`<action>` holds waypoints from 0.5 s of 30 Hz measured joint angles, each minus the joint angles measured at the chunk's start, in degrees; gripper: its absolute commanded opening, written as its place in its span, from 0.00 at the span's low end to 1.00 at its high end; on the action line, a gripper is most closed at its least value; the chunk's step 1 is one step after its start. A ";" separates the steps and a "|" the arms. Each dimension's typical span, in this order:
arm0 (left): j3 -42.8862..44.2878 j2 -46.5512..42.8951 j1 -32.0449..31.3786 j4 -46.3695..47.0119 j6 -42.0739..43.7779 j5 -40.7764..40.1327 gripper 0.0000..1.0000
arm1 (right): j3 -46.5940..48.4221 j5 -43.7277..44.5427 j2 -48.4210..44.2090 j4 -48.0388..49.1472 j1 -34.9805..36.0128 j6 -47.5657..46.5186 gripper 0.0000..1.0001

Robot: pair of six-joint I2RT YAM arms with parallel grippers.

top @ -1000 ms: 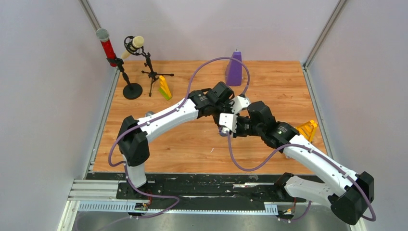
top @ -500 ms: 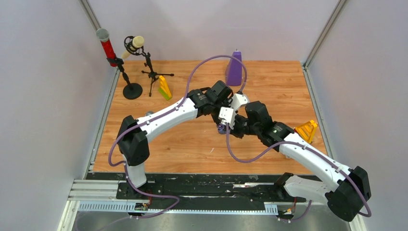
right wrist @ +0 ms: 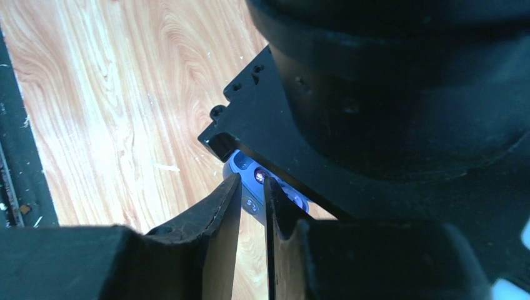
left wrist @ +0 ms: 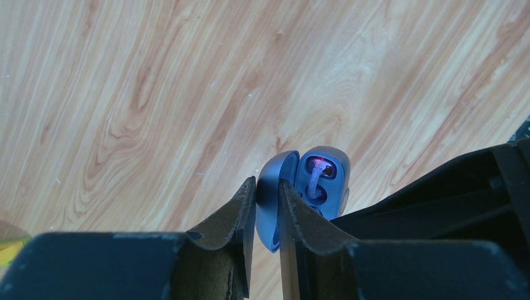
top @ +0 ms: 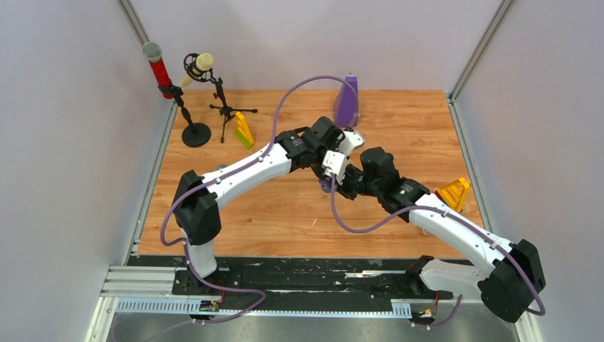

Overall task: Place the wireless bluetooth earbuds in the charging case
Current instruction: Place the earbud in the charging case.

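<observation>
Both wrists sit a little higher in the top view than one second ago, nearer the purple cone [top: 347,103]. One pale purple earbud [left wrist: 314,182] lies inside the open charging case [left wrist: 328,181], lower centre of the left wrist view, over the wooden table [left wrist: 125,94]. The left gripper [left wrist: 267,185] grasps its lid [left wrist: 270,203]. The right gripper [right wrist: 252,182] keeps narrow jaws just beside the case; whether it holds anything cannot be told.

Bright, even overhead light fills the top view, leaving only soft, pale shadows on the wooden table [top: 214,128]; everything there is sharp. In the wrist views the wood is bright and crisp, while the left gripper [left wrist: 267,184] and right gripper [right wrist: 252,182] are dark, slightly blurred silhouettes. A small red glow shows inside the charging case [left wrist: 325,181].
</observation>
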 measured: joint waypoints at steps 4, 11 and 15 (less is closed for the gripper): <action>0.11 0.00 0.31 0.31 -1.31 -1.75 0.26 | 0.00 1.55 0.90 1.95 0.02 0.15 0.22; 1.14 0.00 0.35 0.59 -3.04 -4.50 0.24 | -0.31 4.83 1.40 5.03 0.15 -0.02 0.21; 1.57 0.00 0.63 0.22 -3.50 -6.75 0.23 | -0.37 5.75 2.47 7.41 0.13 -0.31 0.20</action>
